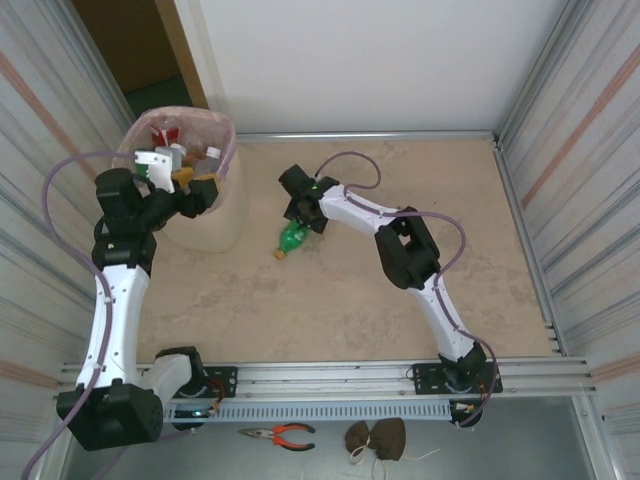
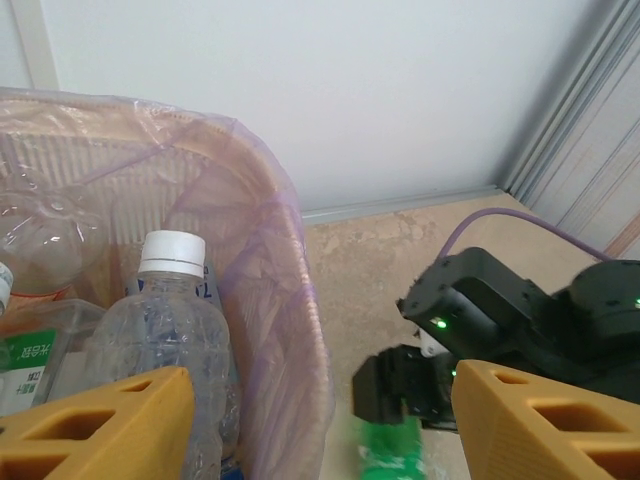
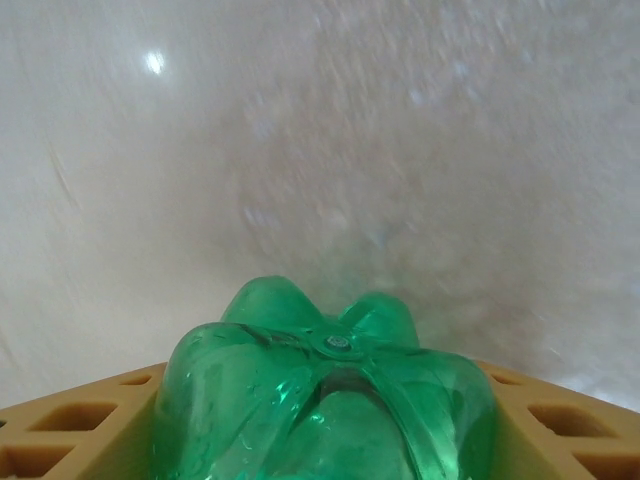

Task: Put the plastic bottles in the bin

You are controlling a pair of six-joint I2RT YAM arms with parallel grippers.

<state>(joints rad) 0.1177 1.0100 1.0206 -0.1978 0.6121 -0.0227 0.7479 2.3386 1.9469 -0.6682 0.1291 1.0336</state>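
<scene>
Right wrist view gives us the right claw (image 3: 320,425) opening around a green bottle (image 3: 330,400), its base toward the lens, with blurred tabletop (image 3: 420,150) beyond. Our left claw (image 1: 193,180) hangs spread and empty over the bin (image 1: 218,225). The bin's wall stands between the green bottle and the clear bottles (image 2: 165,330) inside.

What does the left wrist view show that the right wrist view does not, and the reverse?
Left wrist view: the pale pink plastic bin with a clear white-capped plastic bottle inside, and the black right hand from outside. Right wrist view: the petal-shaped base of the green plastic bottle, close between yellow fingers. Shared: that green bottle between the right hand's fingers.
</scene>
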